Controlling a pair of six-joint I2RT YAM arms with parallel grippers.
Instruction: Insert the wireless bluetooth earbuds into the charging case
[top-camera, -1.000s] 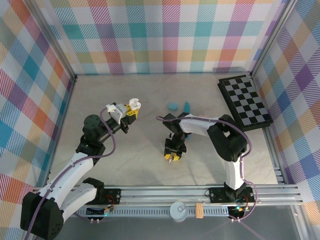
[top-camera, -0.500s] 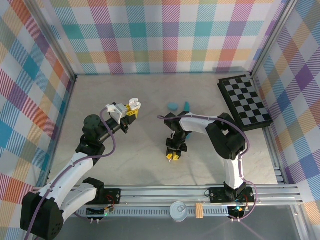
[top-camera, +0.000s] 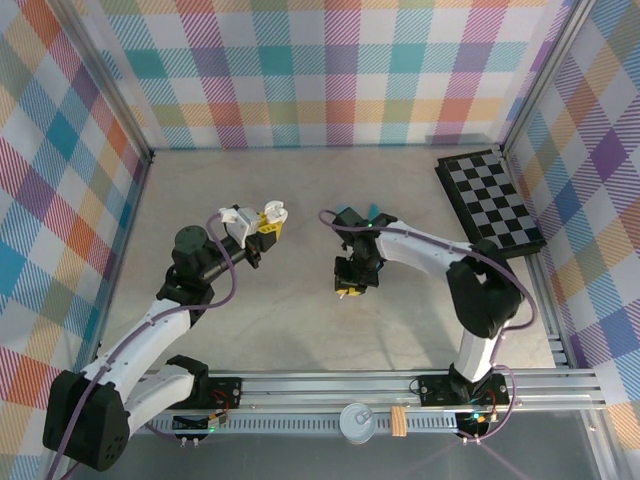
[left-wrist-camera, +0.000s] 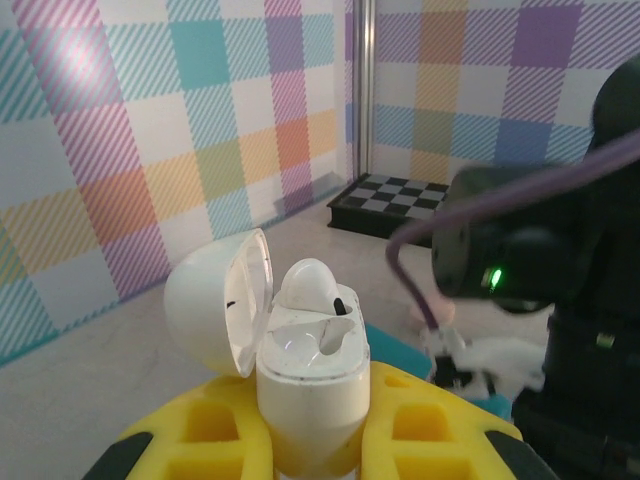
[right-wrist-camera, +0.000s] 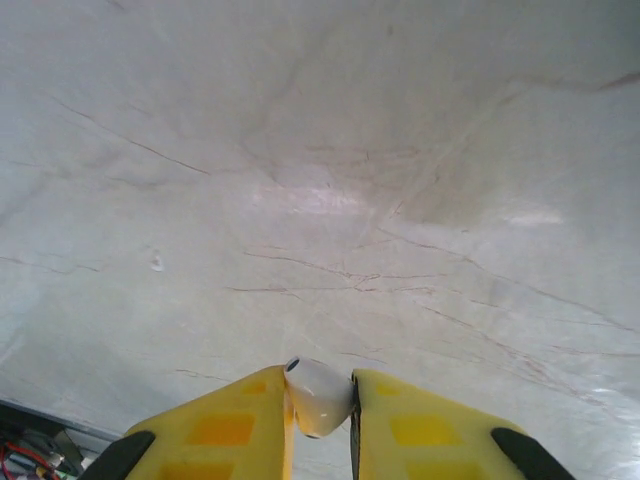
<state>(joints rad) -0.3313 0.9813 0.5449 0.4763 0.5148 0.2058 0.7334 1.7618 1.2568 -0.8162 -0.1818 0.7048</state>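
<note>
Bench (top-camera: 260, 330) surface is pale and marbled, with a checkerboard (top-camera: 490, 200) lying at its far right corner. A blue oval case (top-camera: 345, 211) and a teal stick (top-camera: 373, 212) lie just beside each other near the middle of the far edge, both partly behind the right arm. The left fingers (top-camera: 268, 214) are raised above the left half of the bench, toward its middle. They are closed tight on the lower body of a white charging case (left-wrist-camera: 310, 390), which stands upright between them. In the left wrist view its lid (left-wrist-camera: 215, 305) is swung open to the left, and one white earbud in the case (left-wrist-camera: 310, 285) sits head-up in a socket. The yellow pads of these fingers (left-wrist-camera: 230, 440) press against both sides of the case. The right fingers (top-camera: 348, 290) hang over the middle of the bench, well apart from the left fingers and the case, pointing down and toward the near edge. They are drawn nearly together, and pinched at their tips is a second white earbud (right-wrist-camera: 320, 395), its rounded head showing between the two yellow pads (right-wrist-camera: 240, 425). It is held off the surface, with bare marbled bench beneath it.
</note>
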